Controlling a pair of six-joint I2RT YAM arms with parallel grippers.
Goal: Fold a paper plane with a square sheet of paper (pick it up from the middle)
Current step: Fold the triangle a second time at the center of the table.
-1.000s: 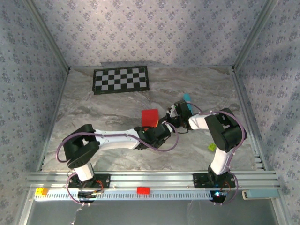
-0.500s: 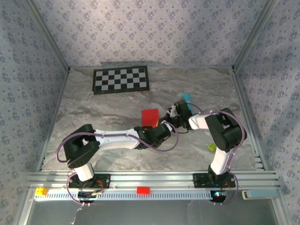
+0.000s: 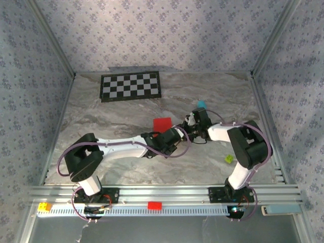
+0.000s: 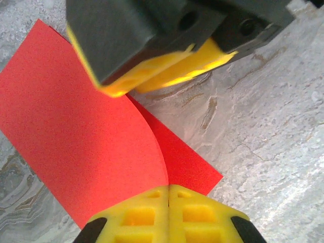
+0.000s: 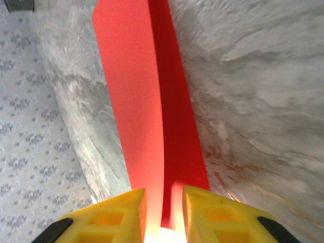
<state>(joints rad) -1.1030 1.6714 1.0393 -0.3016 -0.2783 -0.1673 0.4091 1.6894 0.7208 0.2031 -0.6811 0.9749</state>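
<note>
Marbled tabletop [image 3: 111, 131] spreads beneath both my arms. My square sheet of paper [image 4: 76, 131], bent over into a soft curl, runs ahead of my left pincer [image 4: 168, 200], which is clenched on the edge nearest it. My right pincer [image 5: 163, 215] stands slightly parted, with the doubled paper loose in its gap. Judging by that curl, it is light, limp and easily creased or torn, so I'd grip gently along the fold.

You're looking at thin, matt red paper [image 4: 76, 136], smooth with a fine grain, on a marble-look tabletop [image 4: 263, 126] with a faint sheen. The fingers [image 4: 136, 218] of your left hand [image 4: 168, 190] are matt yellow plastic. The near rails [image 3: 162, 191] are brushed metal.
</note>
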